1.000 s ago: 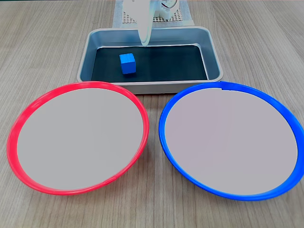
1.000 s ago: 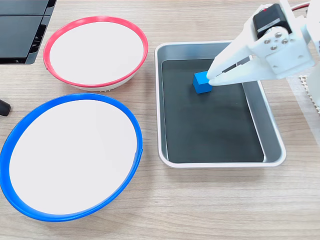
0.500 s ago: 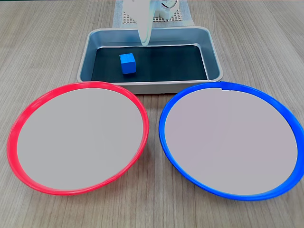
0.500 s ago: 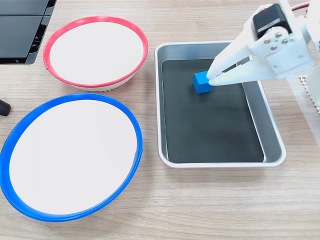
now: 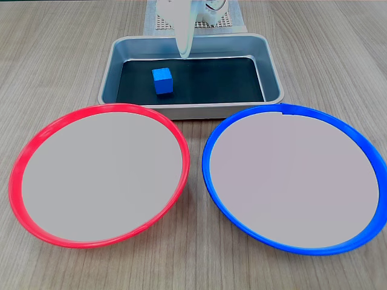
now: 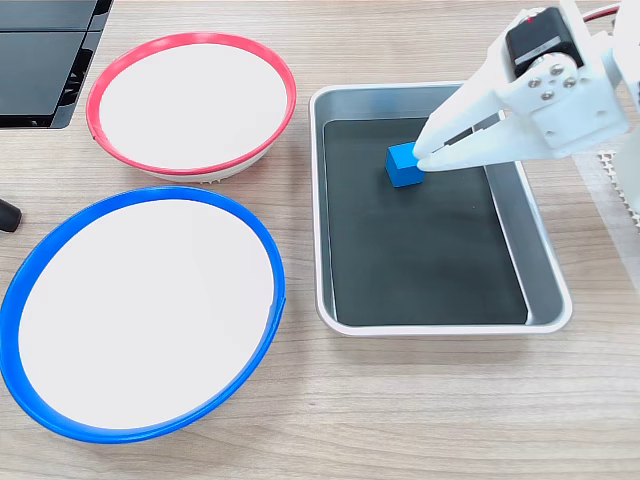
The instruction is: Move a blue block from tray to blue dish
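The blue block (image 5: 162,81) (image 6: 402,166) rests on the black floor of the grey tray (image 5: 190,111) (image 6: 318,200), toward the tray's left end in a fixed view. My white gripper (image 5: 184,55) (image 6: 420,157) hangs over the tray with its tips together, shut and holding nothing. Its tips are just beside the block in a fixed view and clearly behind and above it in the other fixed view, so they are apart. The blue dish (image 5: 207,163) (image 6: 140,195) stands beside the tray with nothing in it.
A red-rimmed dish (image 5: 15,175) (image 6: 290,100) of the same size sits beside the blue one. A white mesh mat (image 5: 158,24) (image 6: 622,185) lies under the arm's base behind the tray. A black device (image 6: 40,60) sits at the table corner.
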### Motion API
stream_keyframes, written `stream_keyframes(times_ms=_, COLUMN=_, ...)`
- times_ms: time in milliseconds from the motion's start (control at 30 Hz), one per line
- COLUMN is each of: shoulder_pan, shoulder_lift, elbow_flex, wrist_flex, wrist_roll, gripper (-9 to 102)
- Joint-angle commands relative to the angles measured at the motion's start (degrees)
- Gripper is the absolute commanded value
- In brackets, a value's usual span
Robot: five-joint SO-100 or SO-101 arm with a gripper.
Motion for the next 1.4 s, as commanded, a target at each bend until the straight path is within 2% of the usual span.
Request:
stream_keyframes(times_ms=0, shoulder_pan=-0.26, shoulder_lift=1.41, elbow_flex=0.09, wrist_flex=0.09, wrist_roll=-0.35, gripper=0)
stream_keyframes(times_ms=700, shoulder_pan=0.00, shoulder_lift=1.41, elbow_flex=0.09, wrist_flex=0.09, wrist_roll=0.00, gripper=0)
stream_keyframes(times_ms=800, shoulder_pan=1.05, shoulder_lift=0.18, elbow_flex=-2.72, wrist_flex=2.81, wrist_roll=-4.75, gripper=0)
stream_keyframes(times_ms=833, shoulder_pan=1.85, shoulder_lift=-1.67, elbow_flex=-6.94, wrist_flex=6.94, wrist_roll=-10.02, gripper=0)
stream_keyframes(times_ms=867, shoulder_pan=1.85, shoulder_lift=-4.04, elbow_flex=-12.13, wrist_flex=12.48, wrist_roll=-20.57, gripper=0)
stream_keyframes(times_ms=933, shoulder_pan=4.57, shoulder_lift=-8.53, elbow_flex=-19.69, wrist_flex=20.21, wrist_roll=-34.19, gripper=0)
stream_keyframes(times_ms=967, shoulder_pan=6.86, shoulder_lift=-13.27, elbow_flex=-25.31, wrist_flex=26.89, wrist_roll=-52.21, gripper=0)
stream_keyframes(times_ms=1033, shoulder_pan=8.88, shoulder_lift=-17.23, elbow_flex=-29.71, wrist_flex=31.11, wrist_roll=-63.02, gripper=0)
stream_keyframes(times_ms=1100, shoulder_pan=13.36, shoulder_lift=-24.08, elbow_flex=-36.39, wrist_flex=32.61, wrist_roll=-71.37, gripper=0)
stream_keyframes(times_ms=1167, shoulder_pan=15.03, shoulder_lift=-33.93, elbow_flex=-42.28, wrist_flex=29.97, wrist_roll=-79.98, gripper=0)
stream_keyframes(times_ms=1233, shoulder_pan=15.12, shoulder_lift=-44.12, elbow_flex=-46.49, wrist_flex=29.18, wrist_roll=-92.11, gripper=7)
stream_keyframes(times_ms=1300, shoulder_pan=15.21, shoulder_lift=-51.68, elbow_flex=-49.83, wrist_flex=29.27, wrist_roll=-100.37, gripper=9)
stream_keyframes(times_ms=1367, shoulder_pan=15.21, shoulder_lift=-58.97, elbow_flex=-52.56, wrist_flex=29.09, wrist_roll=-110.57, gripper=20)
